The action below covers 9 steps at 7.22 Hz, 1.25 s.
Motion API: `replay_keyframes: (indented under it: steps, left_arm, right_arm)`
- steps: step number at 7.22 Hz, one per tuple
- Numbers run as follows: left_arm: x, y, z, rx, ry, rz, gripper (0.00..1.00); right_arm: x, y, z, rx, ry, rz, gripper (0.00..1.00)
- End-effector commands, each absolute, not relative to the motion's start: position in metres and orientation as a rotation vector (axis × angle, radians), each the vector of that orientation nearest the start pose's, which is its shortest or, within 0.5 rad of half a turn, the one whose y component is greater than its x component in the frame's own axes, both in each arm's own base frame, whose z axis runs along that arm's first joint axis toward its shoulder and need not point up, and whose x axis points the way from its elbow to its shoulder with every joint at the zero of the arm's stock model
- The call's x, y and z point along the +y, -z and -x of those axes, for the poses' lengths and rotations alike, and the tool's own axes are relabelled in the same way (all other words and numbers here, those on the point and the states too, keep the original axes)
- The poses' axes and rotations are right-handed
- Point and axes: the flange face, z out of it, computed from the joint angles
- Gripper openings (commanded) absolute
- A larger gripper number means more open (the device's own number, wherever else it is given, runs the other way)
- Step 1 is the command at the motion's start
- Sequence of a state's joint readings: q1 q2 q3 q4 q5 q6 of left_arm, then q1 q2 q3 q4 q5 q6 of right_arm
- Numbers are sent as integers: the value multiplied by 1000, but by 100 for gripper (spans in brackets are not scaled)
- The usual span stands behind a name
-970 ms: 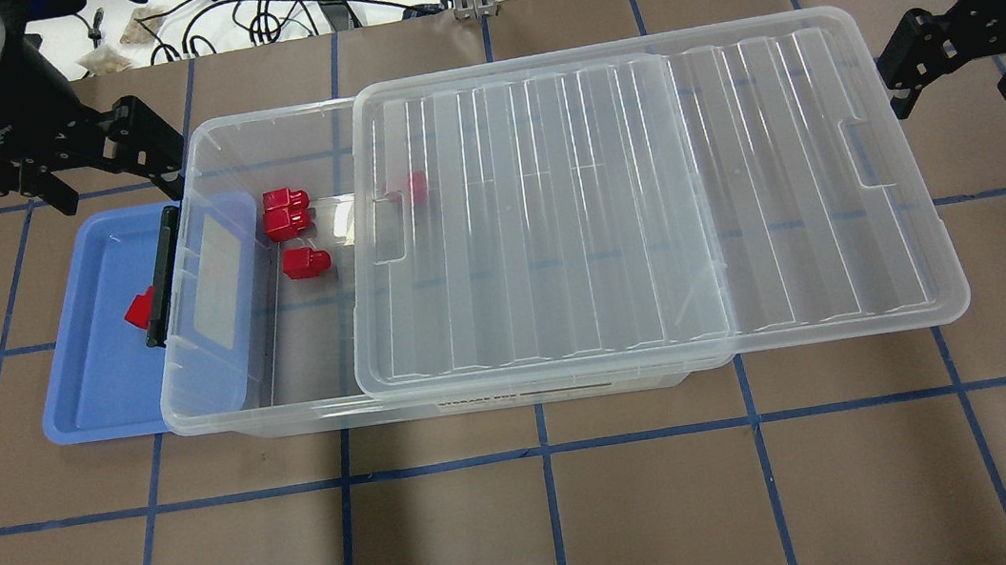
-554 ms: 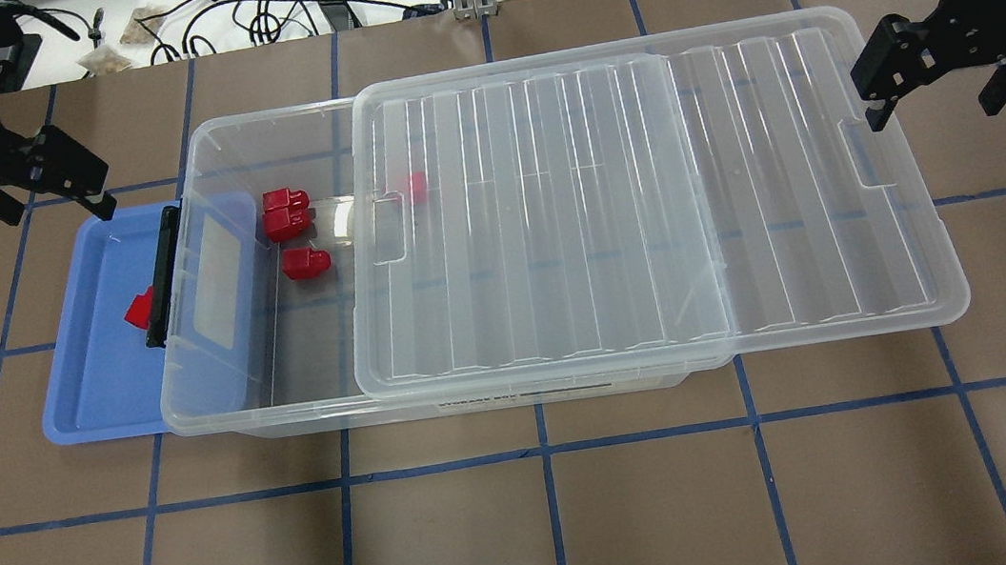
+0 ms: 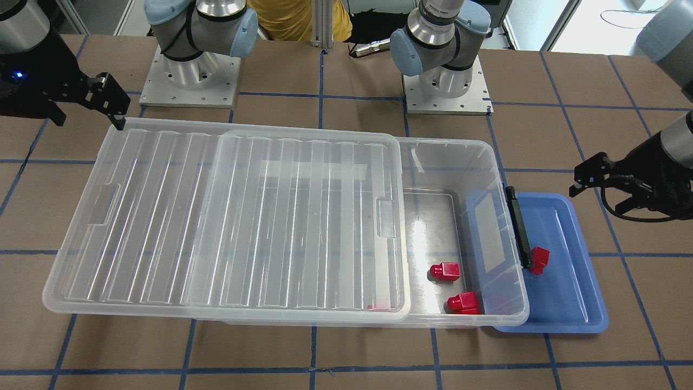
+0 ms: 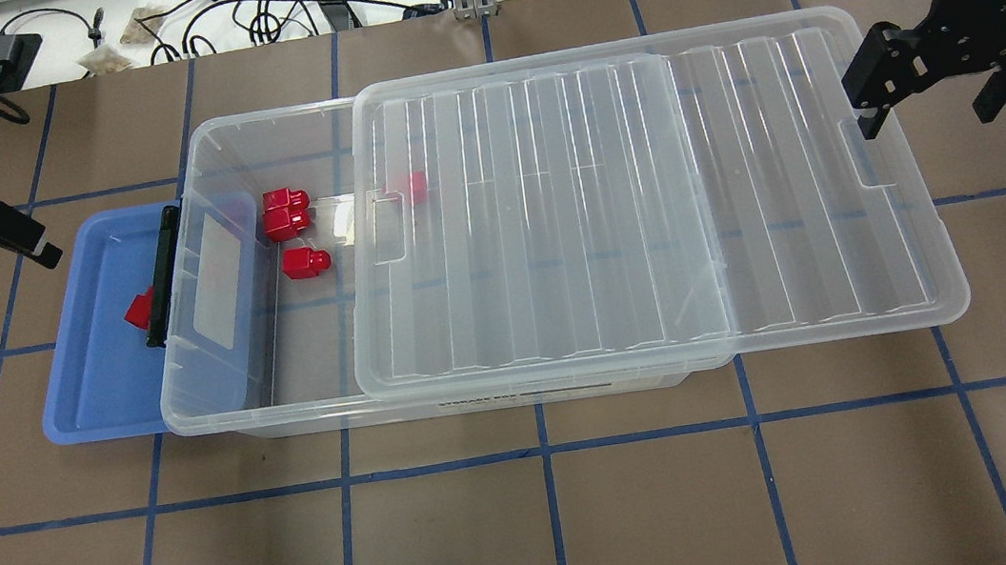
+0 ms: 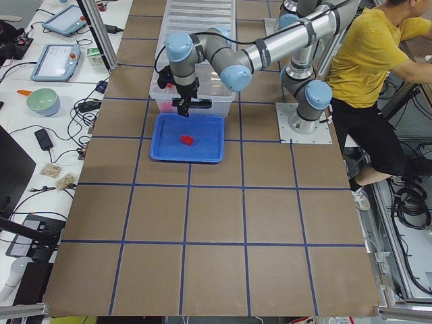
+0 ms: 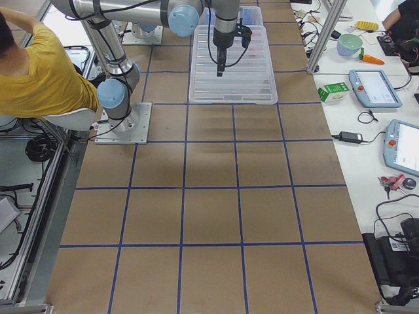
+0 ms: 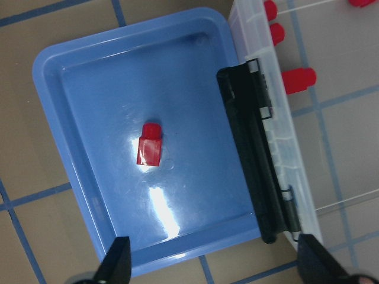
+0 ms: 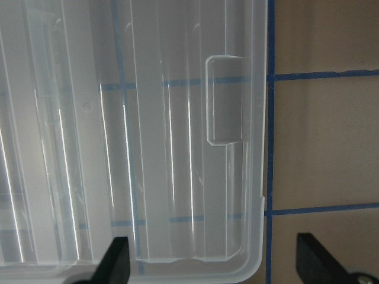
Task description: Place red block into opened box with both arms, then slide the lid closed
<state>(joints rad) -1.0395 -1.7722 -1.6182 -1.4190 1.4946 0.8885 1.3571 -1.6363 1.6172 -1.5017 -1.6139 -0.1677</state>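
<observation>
Red block (image 4: 140,310) lay in the blue tray (image 4: 94,390) at left, outside the box (image 4: 272,117). The lid (image 4: 647,207) was half open. Left gripper (image 7: 216,260) and right gripper (image 8: 213,263) gaped, empty.

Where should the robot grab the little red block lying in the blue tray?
Pinch the red block across its wider cube body, not the narrow stub. It lies flat in the blue tray, open above, so the left gripper should come straight down, closing on the two long flat sides.
</observation>
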Motion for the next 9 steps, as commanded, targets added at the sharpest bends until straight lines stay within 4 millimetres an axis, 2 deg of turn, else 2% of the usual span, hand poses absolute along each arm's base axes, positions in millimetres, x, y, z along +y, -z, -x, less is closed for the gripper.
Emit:
replay_keyframes:
  steps: [1, 2, 3, 4, 5, 6, 7, 9]
  left_arm:
    - [-550, -292, -193, 3167, 41, -590, 100]
    - [-551, -259, -193, 3171, 54, -568, 100]
    - [-554, -242, -191, 3191, 30, -560, 100]
    - [-558, -232, -186, 3214, 21, -547, 100]
    - [-565, -227, -170, 3270, 37, -409, 100]
    - [-575, -229, -133, 3262, 25, -383, 100]
    - [-581, -224, -130, 3244, 51, -413, 100]
    - [-583, -207, -150, 3241, 66, -426, 100]
  right_arm:
    - [-476, -479, -30, 3155, -128, -71, 100]
    - [-467, -472, -31, 3167, -143, -63, 100]
    - [-463, -478, -32, 3170, -97, -64, 100]
    - [-464, -475, -32, 3164, -84, -62, 100]
    - [-462, -470, -32, 3165, -107, -64, 100]
    - [-459, -464, -33, 3168, -118, -68, 100]
    - [-456, -469, -34, 3163, -99, -66, 100]
    - [-457, -468, -34, 3162, -98, -62, 100]
